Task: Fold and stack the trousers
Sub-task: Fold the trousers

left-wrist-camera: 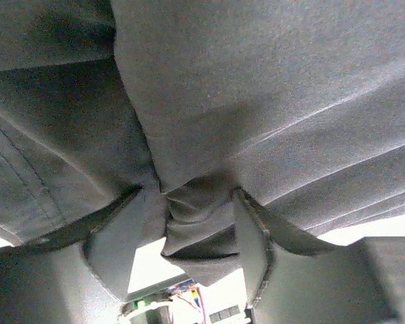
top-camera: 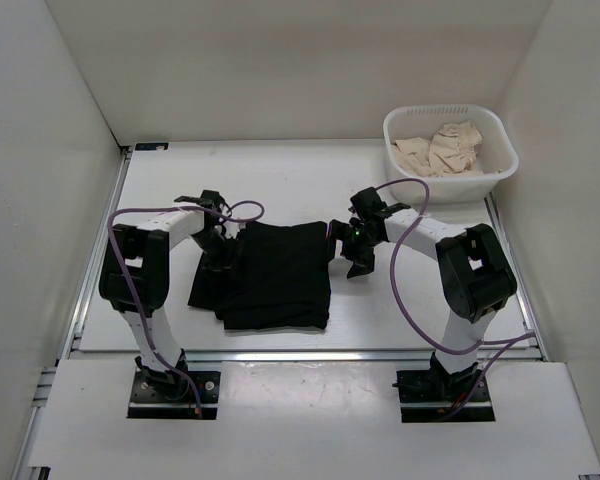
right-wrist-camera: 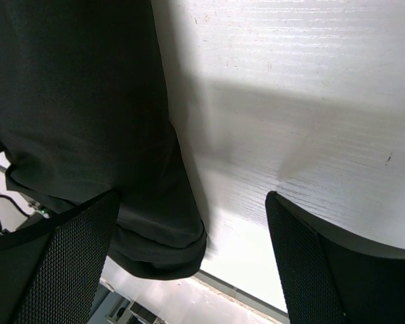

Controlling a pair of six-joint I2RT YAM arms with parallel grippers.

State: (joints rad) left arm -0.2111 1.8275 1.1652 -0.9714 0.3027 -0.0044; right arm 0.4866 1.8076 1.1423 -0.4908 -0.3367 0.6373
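Far left: left arm (top-camera: pixel 145 265) bent inward over the table (top-camera: pixel 280 180). Left gripper (top-camera: pixel 218 248) low at the left edge of the trousers (top-camera: pixel 280 275), dark against dark cloth from above. Seen from the left wrist: fingers (left-wrist-camera: pixel 253 246) partway apart with a puckered bunch of black fabric between them, more fabric draped overhead and across both fingers, a sliver of bright table showing beside the bunch. Pinching or merely straddling that bunch: cannot tell. Centre: trousers folded into a rough, compact rectangle on the table between the two arms, upper edge fairly straight, lower left corner slack and spilling out in an uneven flap toward the left arm. Just right of the trousers: right gripper (top-camera: pixel 358 255), jaws spread wide, holding nothing, at the garment's right edge. From the right wrist: rounded folded edge of the black cloth under the left-hand finger, bare white tabletop under the other. Far right, well apart from the trousers: white basket (top-camera: pixel 505 165) at the back corner of the table, with crumpled beige cloths (top-camera: pixel 440 150) inside
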